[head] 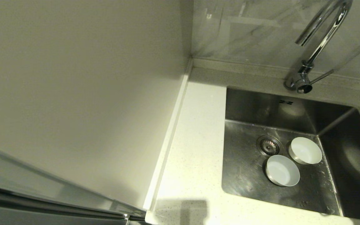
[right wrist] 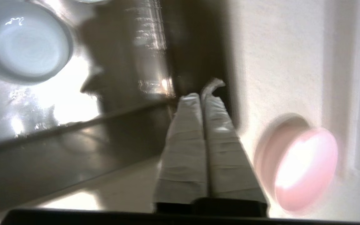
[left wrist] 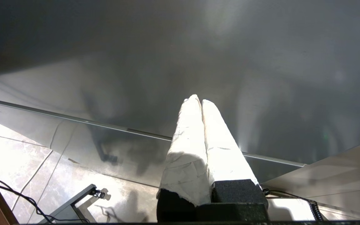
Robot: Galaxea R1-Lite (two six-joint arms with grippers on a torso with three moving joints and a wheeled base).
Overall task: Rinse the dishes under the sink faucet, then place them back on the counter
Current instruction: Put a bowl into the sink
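With the pink bowl [right wrist: 305, 168] sitting on the counter [right wrist: 270, 62] at lower right, the white bowl [head: 305, 150] and blue bowl [head: 282, 170] are waiting by the drain [head: 269, 146], while the right gripper [right wrist: 203, 95] is moving and still closing, empty, and the left gripper [left wrist: 197, 99], shut, is parked.

Three bowls: white [head: 305, 150], pale blue [head: 282, 170], seemingly pink [right wrist: 305, 168]; one faucet [head: 316, 47].
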